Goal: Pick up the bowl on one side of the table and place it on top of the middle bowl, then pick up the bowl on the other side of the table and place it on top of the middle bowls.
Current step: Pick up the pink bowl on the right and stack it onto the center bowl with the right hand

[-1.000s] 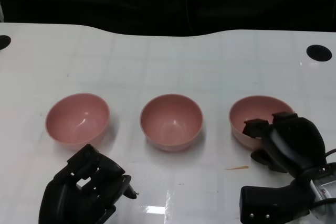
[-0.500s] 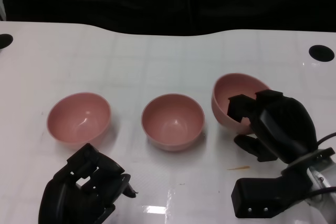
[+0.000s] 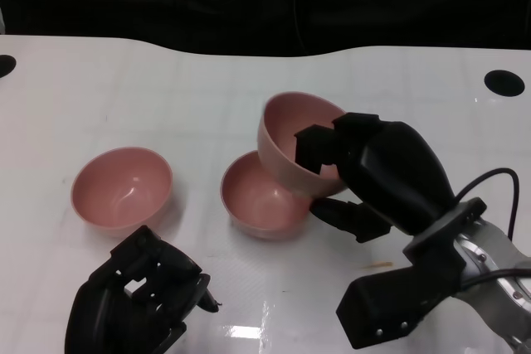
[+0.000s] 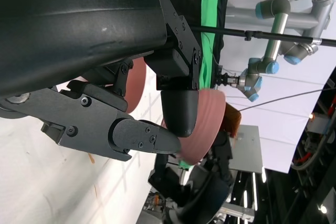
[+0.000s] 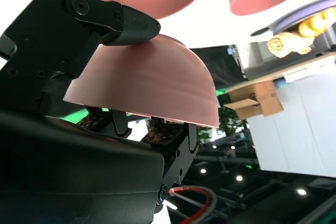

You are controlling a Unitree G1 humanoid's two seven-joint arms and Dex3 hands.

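Three pink bowls. Right hand (image 3: 353,173) grasps tilted bowl (image 3: 290,143) centre frame, over middle bowl (image 3: 261,196); level, centre, then lower. Left hand (image 3: 137,300) curled, empty, lower left.

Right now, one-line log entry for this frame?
right hand: holds lifted bowl, tilted, above middle bowl | left hand: idle | left bowl: on table

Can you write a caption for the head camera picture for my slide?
Right hand carries a tilted pink bowl above the middle bowl; the left bowl waits on the white table.
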